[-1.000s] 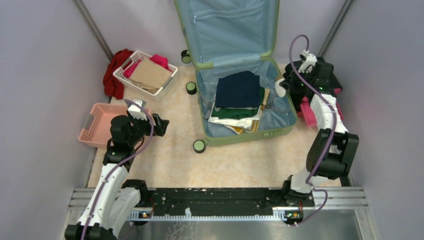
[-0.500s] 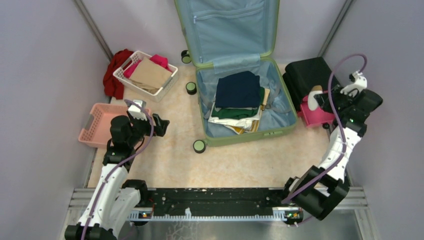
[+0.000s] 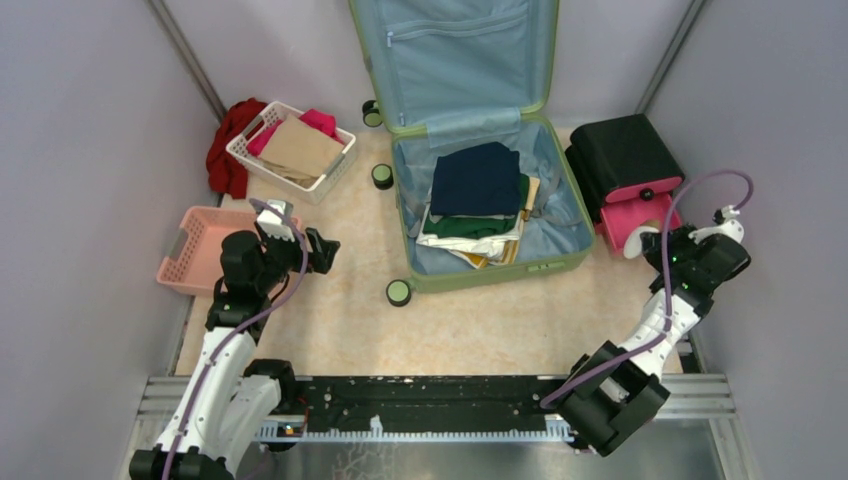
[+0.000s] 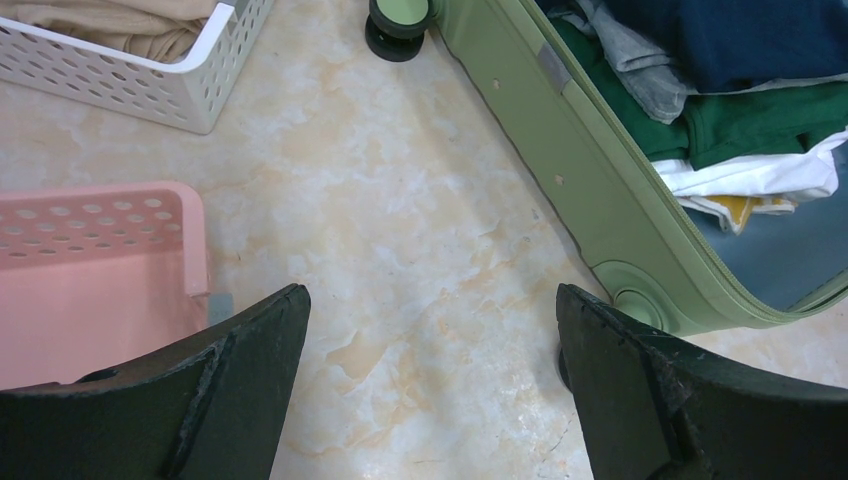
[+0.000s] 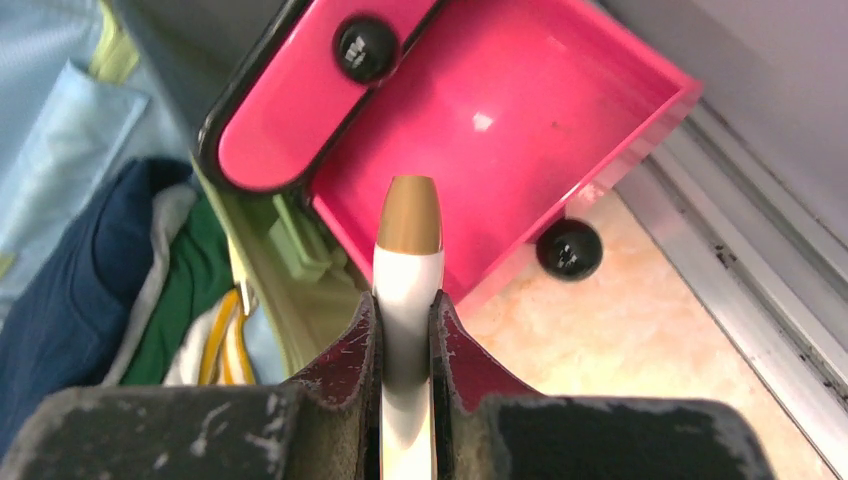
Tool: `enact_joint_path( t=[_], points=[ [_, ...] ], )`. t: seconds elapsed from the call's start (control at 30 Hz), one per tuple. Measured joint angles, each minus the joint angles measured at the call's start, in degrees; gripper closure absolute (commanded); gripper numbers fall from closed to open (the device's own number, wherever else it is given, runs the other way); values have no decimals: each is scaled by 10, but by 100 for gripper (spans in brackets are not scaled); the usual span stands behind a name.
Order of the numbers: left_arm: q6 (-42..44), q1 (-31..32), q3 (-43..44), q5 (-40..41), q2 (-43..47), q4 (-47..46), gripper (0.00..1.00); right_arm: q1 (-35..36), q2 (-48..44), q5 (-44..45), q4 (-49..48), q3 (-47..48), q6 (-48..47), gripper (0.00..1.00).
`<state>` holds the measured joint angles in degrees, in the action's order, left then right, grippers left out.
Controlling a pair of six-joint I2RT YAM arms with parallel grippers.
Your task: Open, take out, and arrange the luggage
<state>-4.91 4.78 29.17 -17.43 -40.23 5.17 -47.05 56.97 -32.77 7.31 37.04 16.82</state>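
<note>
The sage-green luggage (image 3: 480, 275) lies open on the floor with its blue-lined lid (image 3: 450, 50) propped up at the back. A stack of folded clothes (image 3: 478, 180), navy on top, fills its base, and its green side wall (image 4: 560, 170) shows in the left wrist view. My right gripper (image 5: 405, 305) is shut on a white bottle (image 5: 407, 265) with a tan cap. It hangs at the near edge of the open pink drawer (image 5: 500, 130), to the right of the luggage. My left gripper (image 4: 430, 295) is open over bare floor to the left of the luggage.
A black cabinet with its pink drawer open stands by the right wall. A white basket (image 3: 338, 160) of folded cloth and a red garment (image 3: 228, 150) are at back left. A pink basket (image 3: 200, 250) is beside my left arm. Caster wheels (image 3: 398, 292) stick out.
My right arm has swung from the luggage's right edge out to the right and nearer, carrying the white bottle over the pink drawer. The left arm has not moved.
</note>
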Motion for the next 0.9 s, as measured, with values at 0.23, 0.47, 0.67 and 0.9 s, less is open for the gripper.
enact_joint_path(
  t=[0.23,0.47,0.67,0.9],
  points=[
    [0,0,0,0,-7,0,1,0,45,62,-110,-10,113,100],
    [0,0,0,0,-9,0,1,17,115,99,-177,-10,193,95],
    [0,0,0,1,-12,0,1,51,190,109,-204,-2,225,79],
    [0,0,0,1,-13,0,1,65,250,105,-211,46,229,49]
  ],
)
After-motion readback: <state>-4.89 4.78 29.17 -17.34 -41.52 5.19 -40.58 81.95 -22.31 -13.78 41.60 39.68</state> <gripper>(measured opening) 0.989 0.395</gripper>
